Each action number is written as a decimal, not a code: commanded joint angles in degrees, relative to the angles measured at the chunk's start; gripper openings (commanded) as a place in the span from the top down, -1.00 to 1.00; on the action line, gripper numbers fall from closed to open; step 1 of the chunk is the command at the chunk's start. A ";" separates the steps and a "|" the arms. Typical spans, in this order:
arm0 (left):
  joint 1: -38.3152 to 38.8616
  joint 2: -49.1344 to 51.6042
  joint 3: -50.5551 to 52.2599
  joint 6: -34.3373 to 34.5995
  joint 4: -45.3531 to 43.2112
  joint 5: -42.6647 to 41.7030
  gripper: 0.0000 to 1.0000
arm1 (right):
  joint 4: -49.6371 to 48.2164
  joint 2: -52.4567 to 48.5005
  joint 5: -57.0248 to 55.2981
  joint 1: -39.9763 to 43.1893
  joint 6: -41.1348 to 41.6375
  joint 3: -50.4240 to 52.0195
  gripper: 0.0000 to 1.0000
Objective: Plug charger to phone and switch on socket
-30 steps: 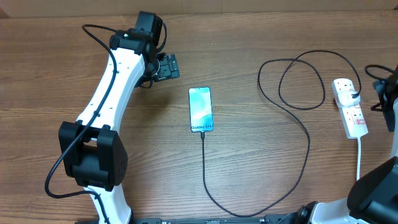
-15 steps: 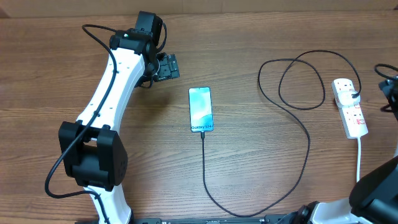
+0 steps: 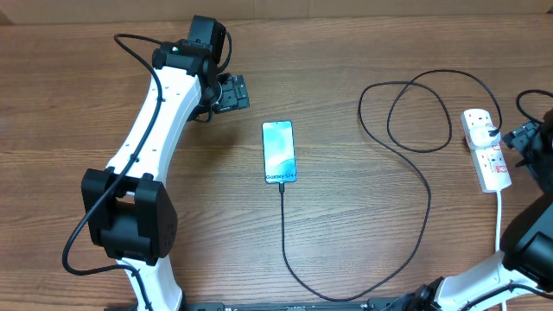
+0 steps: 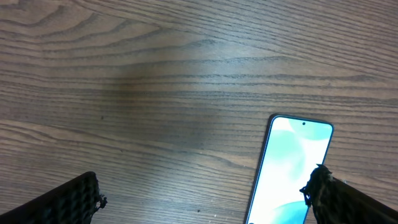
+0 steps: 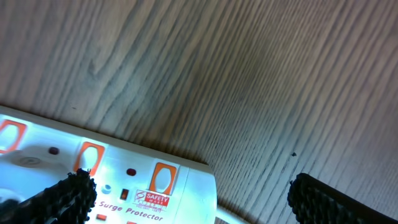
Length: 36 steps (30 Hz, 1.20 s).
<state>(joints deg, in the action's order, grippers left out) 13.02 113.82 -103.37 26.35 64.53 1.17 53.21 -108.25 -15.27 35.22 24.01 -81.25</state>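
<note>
Left tool (image 3: pixel 233 93) hangs over the brown wood-grain desk (image 3: pixel 346 69), jaws spread wide, nothing between them. The slim rectangular smartphone with the light blue-teal screen (image 3: pixel 278 152) lies flat just beside it, not touching. From the left wrist view the left tool (image 4: pixel 202 193) shows bare wood in its gap, and the smartphone (image 4: pixel 289 168) runs in beside one finger. The long thin black cable (image 3: pixel 429 207) meets the smartphone's "Galaxy S24" end with its tip, then sweeps away in loops toward the right tool (image 3: pixel 525 138). The right tool's jaws are also wide apart and empty, poised right at the white elongated power strip (image 3: pixel 486 160). A white plug (image 3: pixel 492 132) sits in the strip's end nearest it. From the right wrist view the power strip (image 5: pixel 124 180), with its red-orange switches, lies under the right tool (image 5: pixel 189 190)
</note>
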 commanded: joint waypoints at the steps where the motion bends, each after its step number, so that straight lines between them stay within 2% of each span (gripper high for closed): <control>1: 0.07 -0.68 -0.28 -1.07 -0.07 0.72 -1.00 | -0.90 -2.16 0.39 0.17 -3.23 -0.07 -1.00; 12: 0.07 -0.68 -0.28 -1.07 -0.07 0.72 -0.99 | -4.37 -8.50 2.62 0.17 -3.52 -0.07 -1.00; 18: 0.07 -0.68 -0.28 -1.07 -0.07 0.72 -0.99 | -5.62 -8.59 3.91 0.17 -3.54 -0.07 -1.00; 24: 0.09 -0.68 -0.28 -1.07 -0.07 0.72 -0.99 | -6.43 -8.59 10.34 0.17 -6.54 -0.07 -1.00; 36: 0.09 -0.68 -0.28 -1.07 -0.07 0.72 -0.99 | -5.70 -7.48 10.38 0.22 -6.49 -0.20 -1.00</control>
<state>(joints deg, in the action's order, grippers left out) 13.02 113.82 -103.37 26.35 64.53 1.15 46.22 -115.79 -9.15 36.05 19.64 -81.38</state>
